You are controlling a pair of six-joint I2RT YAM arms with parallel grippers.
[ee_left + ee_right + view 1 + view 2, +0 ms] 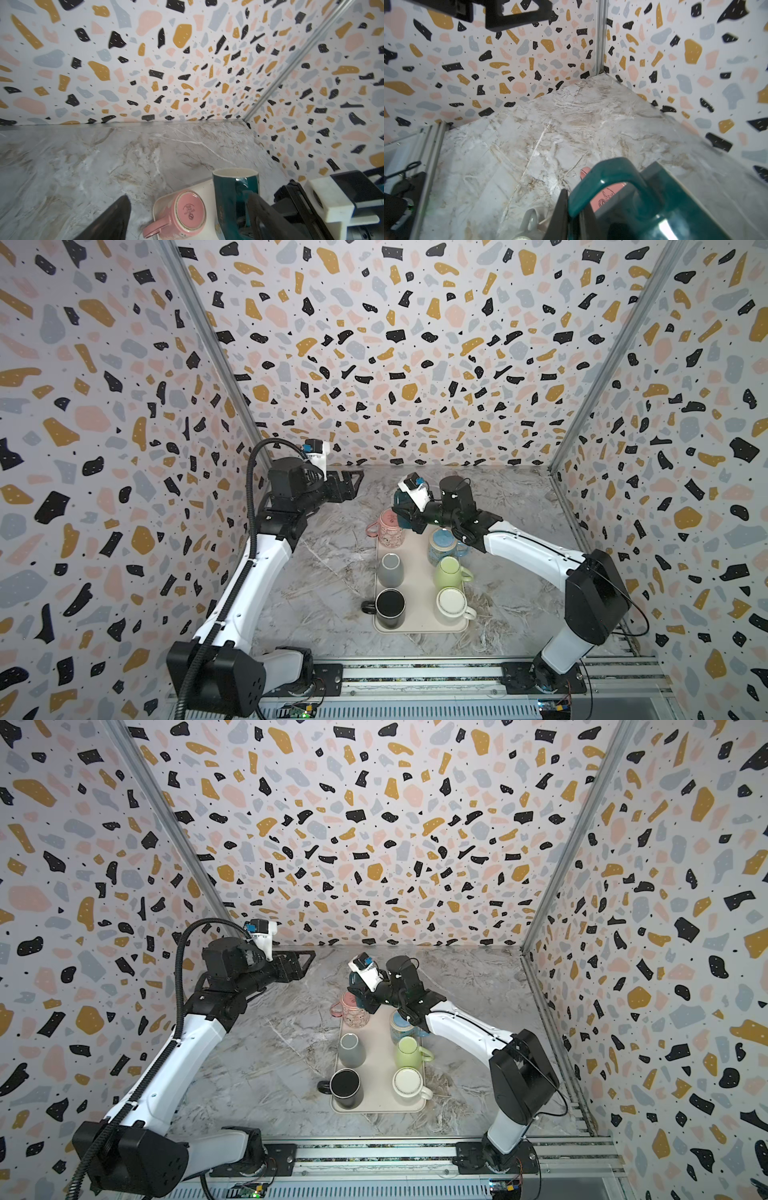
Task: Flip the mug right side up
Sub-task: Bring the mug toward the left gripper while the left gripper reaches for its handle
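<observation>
Teal mug (pixel 234 187) is on its side, axis near level, at the tray's (pixel 417 572) far edge, its handle clenched by the right gripper (pixel 577 212). The left gripper (pixel 353 485) is released and farther off.

Glossy teal mug (pixel 232 193), cream inside, mouth toward the far wall, above far end of tray (pixel 417 576)

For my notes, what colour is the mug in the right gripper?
The mug is dark teal with a cream inside; the left wrist view shows it best.

Top views look steeply down; close wrist views seemingly share the mug (pixel 230 187) (pixel 608 172).
</observation>
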